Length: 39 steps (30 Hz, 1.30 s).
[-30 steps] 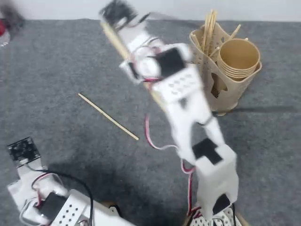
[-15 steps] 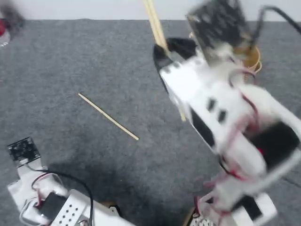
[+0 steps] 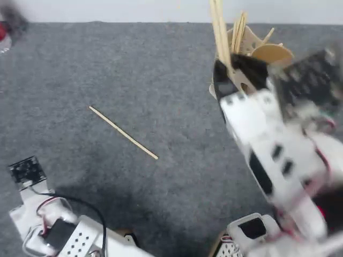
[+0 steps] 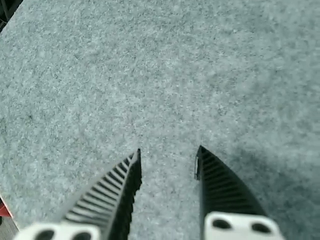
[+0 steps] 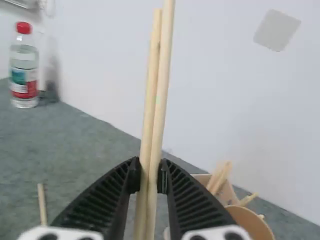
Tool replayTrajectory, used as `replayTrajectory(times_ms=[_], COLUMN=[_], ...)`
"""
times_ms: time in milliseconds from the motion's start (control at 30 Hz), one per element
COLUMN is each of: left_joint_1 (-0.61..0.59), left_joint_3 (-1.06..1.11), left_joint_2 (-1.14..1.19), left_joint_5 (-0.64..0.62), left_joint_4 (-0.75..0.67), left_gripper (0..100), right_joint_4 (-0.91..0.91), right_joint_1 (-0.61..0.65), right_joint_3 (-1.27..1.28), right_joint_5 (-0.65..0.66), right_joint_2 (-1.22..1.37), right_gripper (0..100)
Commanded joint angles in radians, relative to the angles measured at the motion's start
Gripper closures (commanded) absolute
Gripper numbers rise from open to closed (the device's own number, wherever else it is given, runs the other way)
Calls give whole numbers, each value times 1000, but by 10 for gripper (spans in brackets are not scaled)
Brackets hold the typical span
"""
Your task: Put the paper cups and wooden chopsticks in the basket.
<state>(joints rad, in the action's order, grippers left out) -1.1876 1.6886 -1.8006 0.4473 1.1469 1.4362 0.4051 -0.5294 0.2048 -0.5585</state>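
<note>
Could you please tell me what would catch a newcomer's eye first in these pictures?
The right gripper stands out first, shut on two wooden chopsticks held upright next to the basket at the far right of the grey mat, where paper cups sit. A lone chopstick lies on the mat left of centre, and the left gripper hovers open over bare mat.

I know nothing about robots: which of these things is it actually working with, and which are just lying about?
Job: two chopsticks gripped in the right arm's jaws; loose chopstick; basket; paper cups inside it.
Lying about: red-capped bottle; grey mat.
</note>
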Motion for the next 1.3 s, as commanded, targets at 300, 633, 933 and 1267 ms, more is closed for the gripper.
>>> replayTrajectory(times_ms=[300,633,933,1267], left_joint_1=[9,44,51,52], left_joint_3=[-5,-5,-5,-5], left_joint_2=[-18,-18,-18,-18], left_joint_5=[6,6,6,6], left_joint_4=[6,9,9,9], left_gripper=[830,830,830,830], right_joint_4=[-1159,-1659,-1687,-1676], right_joint_1=[-236,-251,-277,-286], right_joint_3=[790,982,815,824], right_joint_5=[29,37,31,38], right_joint_2=[-18,79,418,501], right_gripper=[992,992,992,986])
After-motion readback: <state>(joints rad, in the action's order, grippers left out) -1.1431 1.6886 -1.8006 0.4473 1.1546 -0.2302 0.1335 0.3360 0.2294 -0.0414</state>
